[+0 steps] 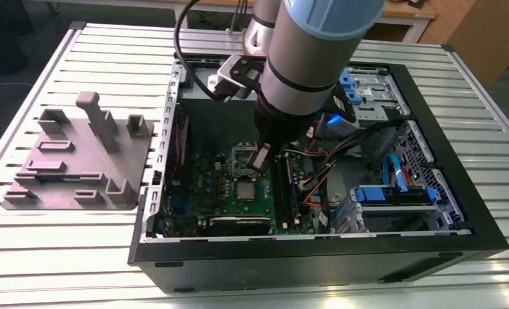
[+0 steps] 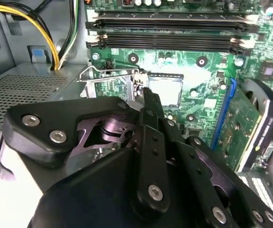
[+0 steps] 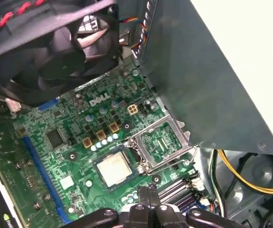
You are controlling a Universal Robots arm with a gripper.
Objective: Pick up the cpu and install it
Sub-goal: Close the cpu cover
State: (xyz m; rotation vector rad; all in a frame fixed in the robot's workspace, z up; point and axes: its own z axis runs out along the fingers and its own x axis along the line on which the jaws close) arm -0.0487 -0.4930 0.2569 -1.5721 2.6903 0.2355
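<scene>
Silvery-grey metal shows you where the cpu [image 3: 112, 168] is: it lies flat in its square socket [image 2: 164, 76] on the green board [image 3: 55, 190], inside the open computer case [image 1: 323, 257]. So the picking up and the putting in look done, as far as both wrist views let you judge. The little metal cover [image 3: 162, 142] of the socket is flipped open and lies just beside the cpu, not over it, so the chip does not look locked down yet. Your gripper [image 2: 146, 95] hangs above the board, with its tip near the edge of the socket, between the cpu and the open cover. Its two fingers [image 2: 151, 118] look pressed together, with no gap that you can see, and nothing is held between them. It does not seem to touch the cpu. You cannot tell if the tip touches the socket. Out on the table [image 1: 65, 257], the grey tray [image 1: 74, 161] with posts sits well apart from the gripper.
</scene>
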